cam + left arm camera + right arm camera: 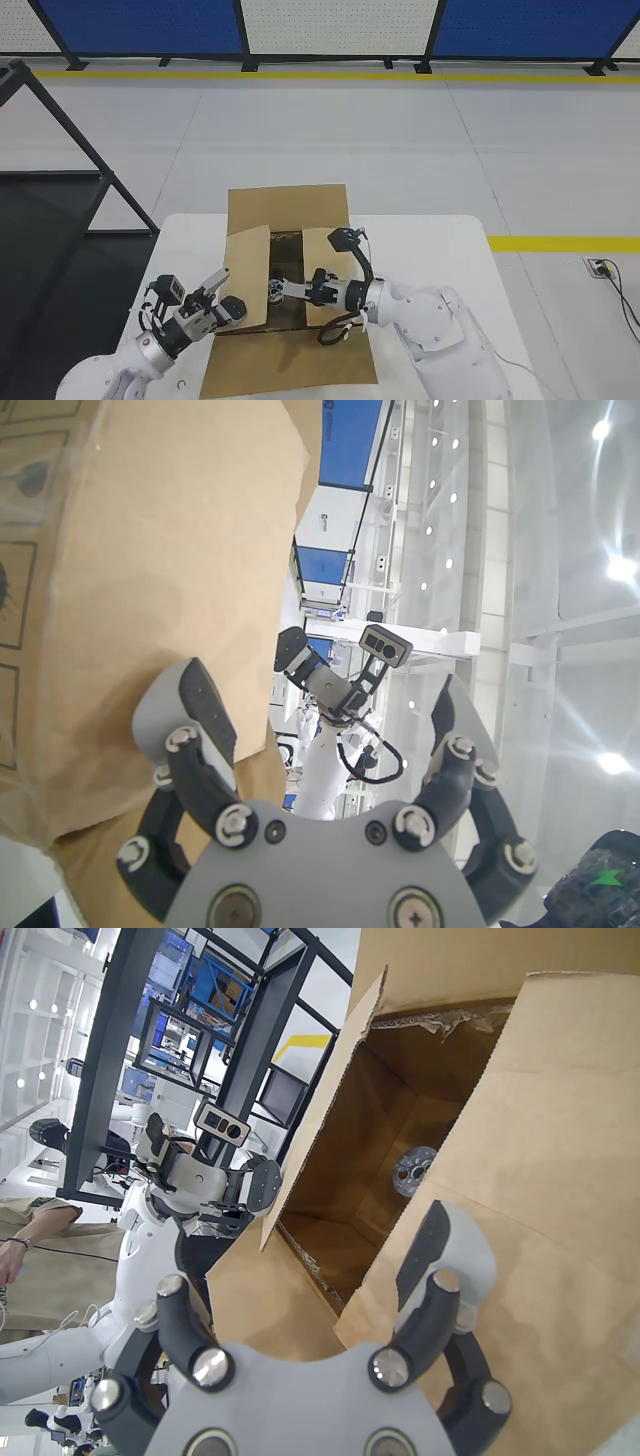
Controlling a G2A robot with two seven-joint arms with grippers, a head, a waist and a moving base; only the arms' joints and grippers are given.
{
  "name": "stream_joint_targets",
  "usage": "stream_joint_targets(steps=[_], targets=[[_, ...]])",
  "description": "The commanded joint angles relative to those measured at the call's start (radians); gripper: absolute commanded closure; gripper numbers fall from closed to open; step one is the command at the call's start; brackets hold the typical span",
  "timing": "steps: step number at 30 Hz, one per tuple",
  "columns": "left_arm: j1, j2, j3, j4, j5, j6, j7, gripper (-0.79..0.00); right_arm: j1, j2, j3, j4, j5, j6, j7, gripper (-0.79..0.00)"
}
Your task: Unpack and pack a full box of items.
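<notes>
An open cardboard box (288,205) stands mid-table with its flaps spread. My left gripper (225,296) sits open at the box's left flap (150,575). In the left wrist view one of its fingers (200,705) rests against that flap, and the left gripper (325,705) holds nothing. My right gripper (275,291) is over the box opening, open. In the right wrist view one finger (435,1243) lies on a flap (550,1128) and the other is in plain view, clear of the cardboard. A round metal disc (412,1170) lies deep inside the box.
The box sits on a white table (430,240). A black metal frame (60,160) stands to the left of the table. The floor beyond carries yellow lines (560,243).
</notes>
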Motion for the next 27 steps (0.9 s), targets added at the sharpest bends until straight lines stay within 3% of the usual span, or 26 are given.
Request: stream_joint_targets(steps=[1,27], targets=[[-0.009,0.0,0.012,0.008,0.005,0.008,0.008,-0.785,0.004,0.001,-0.006,0.007,-0.006,0.004,-0.004,-0.785],[-0.053,0.0,0.081,0.062,0.03,0.041,0.054,-0.785,0.031,0.015,-0.057,0.052,-0.019,0.024,-0.013,-0.785]])
